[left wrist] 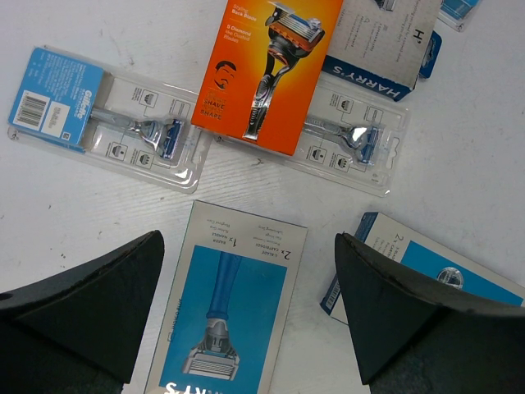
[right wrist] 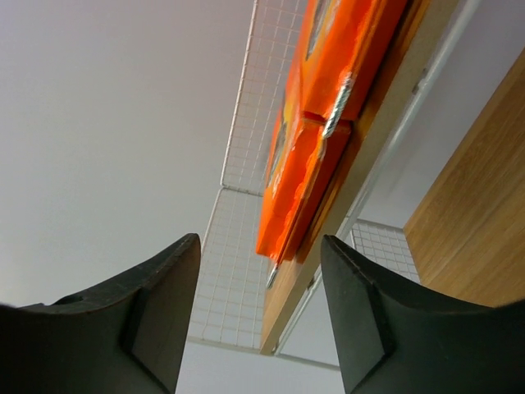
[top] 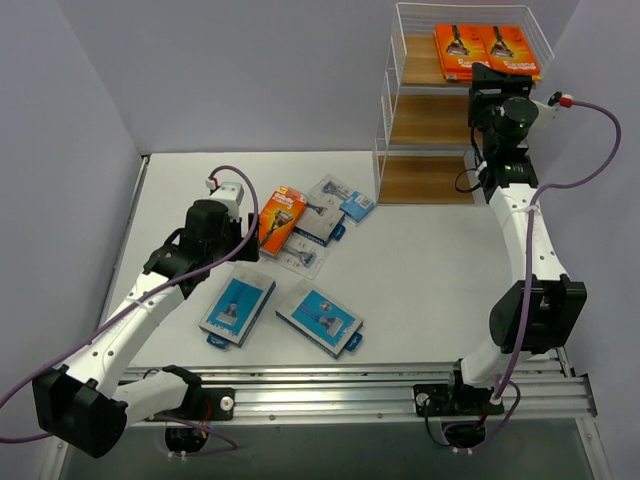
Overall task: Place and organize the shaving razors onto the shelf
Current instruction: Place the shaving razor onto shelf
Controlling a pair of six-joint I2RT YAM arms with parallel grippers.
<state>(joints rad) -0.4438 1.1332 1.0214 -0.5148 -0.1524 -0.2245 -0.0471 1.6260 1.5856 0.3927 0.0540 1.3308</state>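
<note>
Two bright orange razor packs (top: 487, 50) on white wire shelf (top: 425, 120), top tier. Right pincer (right wrist: 261, 246) just beside, parted, empty. Roughly seven loose packs (top: 283, 218) left on table (top: 420, 260). Left pincer (left wrist: 248, 238) wide above blue-and-grey box (left wrist: 225, 312).

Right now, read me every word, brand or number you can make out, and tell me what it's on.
"HARRY'S", slightly tilted: grey box.
"SHAVE": orange box.
"Gillette", sideways: blue card of the blister pack.
"1x" and "2x", upside down: blue box.
Fine print and barcode digits on all of these: too small to read.
Print on the orange boxes atop the shelf: too small to read.
</note>
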